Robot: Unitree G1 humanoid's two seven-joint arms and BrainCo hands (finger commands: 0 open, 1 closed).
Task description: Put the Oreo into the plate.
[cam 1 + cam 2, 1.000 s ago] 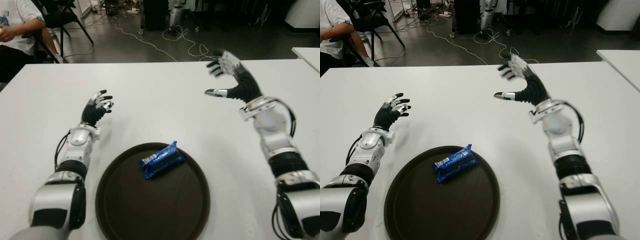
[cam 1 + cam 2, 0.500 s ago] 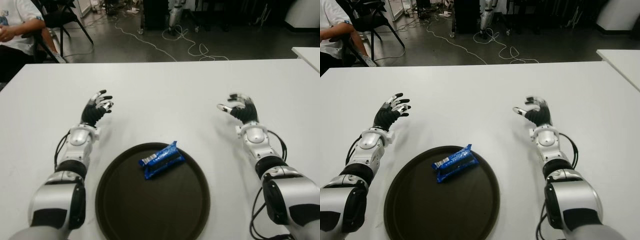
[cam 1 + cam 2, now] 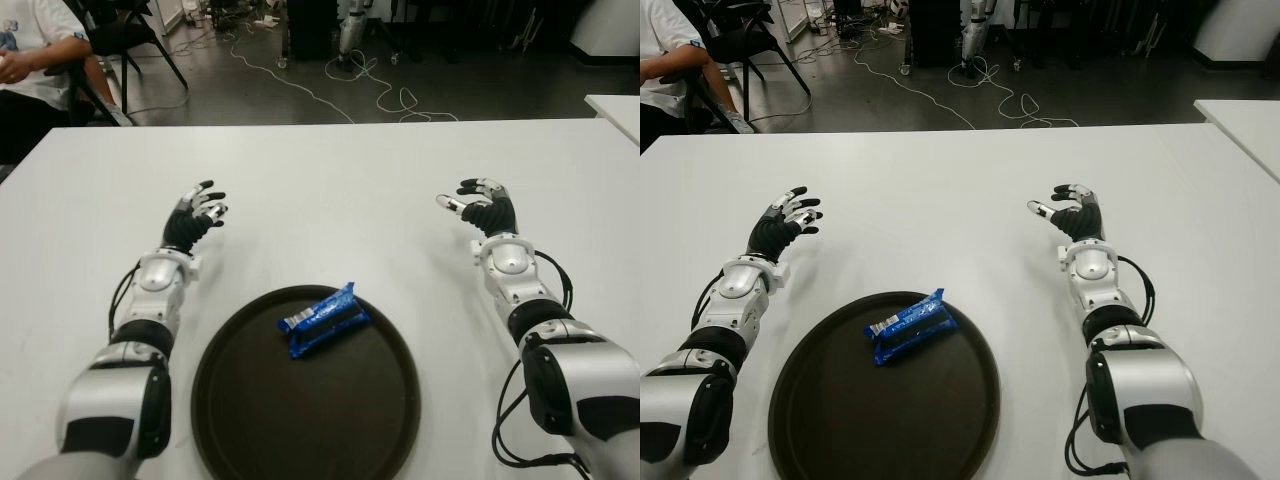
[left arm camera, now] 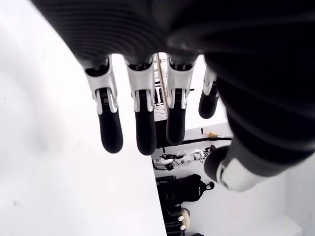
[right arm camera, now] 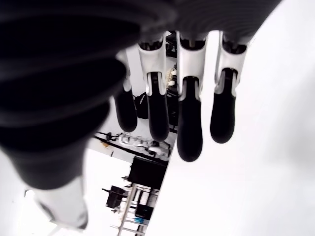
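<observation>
— Big white desk (image 3: pixel 330 190), cables trailing over the dark floor (image 3: pixel 300 85) behind it, and a person (image 3: pixel 30 50) sitting off at the far left corner. Where's the Oreo?

— Already lying in the plate (image 3: pixel 250 420), that dark round one at the near edge. The blue Oreo (image 3: pixel 324 319) pack sits flat toward its far rim, slightly askew.

— And the hands?

— The left robot hand (image 3: pixel 196 211) is left of the plate, fingers spread, holding nothing. The right robot hand (image 3: pixel 485 203) is to the plate's right, loosely open, empty too.

— How would that pack handle?

— I'd guess light, with a crinkly, slick film wrapper and brittle biscuits inside. Pinch it gently across the narrow middle, not by the crimped ends.

— Can you read the label?

— Only white markings on blue; the lettering's too small to make out.
</observation>
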